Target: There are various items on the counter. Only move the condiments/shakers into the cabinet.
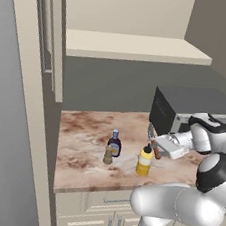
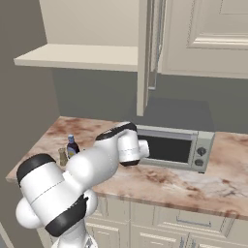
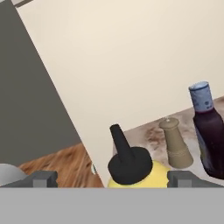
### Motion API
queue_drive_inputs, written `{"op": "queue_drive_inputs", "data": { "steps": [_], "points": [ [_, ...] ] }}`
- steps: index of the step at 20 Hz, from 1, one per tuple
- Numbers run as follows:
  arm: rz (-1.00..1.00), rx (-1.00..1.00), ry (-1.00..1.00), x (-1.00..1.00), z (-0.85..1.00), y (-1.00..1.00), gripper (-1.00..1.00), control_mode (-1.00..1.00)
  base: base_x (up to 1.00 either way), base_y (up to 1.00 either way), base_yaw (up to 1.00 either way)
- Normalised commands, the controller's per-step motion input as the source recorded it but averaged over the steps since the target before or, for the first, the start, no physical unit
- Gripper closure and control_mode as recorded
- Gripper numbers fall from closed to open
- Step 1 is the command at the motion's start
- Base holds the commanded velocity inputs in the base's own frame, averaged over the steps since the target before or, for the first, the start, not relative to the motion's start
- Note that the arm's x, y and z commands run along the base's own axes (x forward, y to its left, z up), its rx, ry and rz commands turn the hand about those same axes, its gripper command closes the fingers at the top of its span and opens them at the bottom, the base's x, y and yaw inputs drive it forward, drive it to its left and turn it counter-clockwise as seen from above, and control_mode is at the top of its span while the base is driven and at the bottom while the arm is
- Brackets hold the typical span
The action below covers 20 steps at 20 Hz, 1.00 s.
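- On the left of the counter (image 1: 87, 132) I see the short tan pepper shaker (image 1: 107, 156), with the dark bottle with the blue cap (image 1: 114, 144) just beside it.
- Next comes the yellow squeeze bottle (image 1: 145, 160).
- My gripper (image 3: 113, 178) is wide open. The yellow bottle's top sits between its fingers, and it holds nothing.
- The cabinet (image 1: 138, 47) shelf is up above.

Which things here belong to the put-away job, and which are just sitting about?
Job: yellow squeeze bottle, tan pepper shaker, dark bottle with blue cap, cabinet shelf, counter, open gripper.
Lying about: toaster oven, orange-brown stick.
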Motion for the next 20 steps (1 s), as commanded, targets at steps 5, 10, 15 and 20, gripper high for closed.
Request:
{"op": "queue_drive_inputs", "data": {
  "steps": [5, 10, 15, 20],
  "points": [
    [0.00, 0.00, 0.00, 0.00, 0.00, 0.17, -1.00, -1.00, 0.00, 0.00, 0.00],
    [0.00, 0.00, 0.00, 0.00, 0.00, 0.01, -1.00, -1.00, 0.00, 0.00, 0.00],
    [-0.06, 0.00, 0.00, 0.00, 0.00, 0.00, -1.00, -1.00, 0.00, 0.00, 0.00],
    [-0.08, 0.00, 0.00, 0.00, 0.00, 0.00, -1.00, -1.00, 0.00, 0.00, 0.00]
  ]
}}
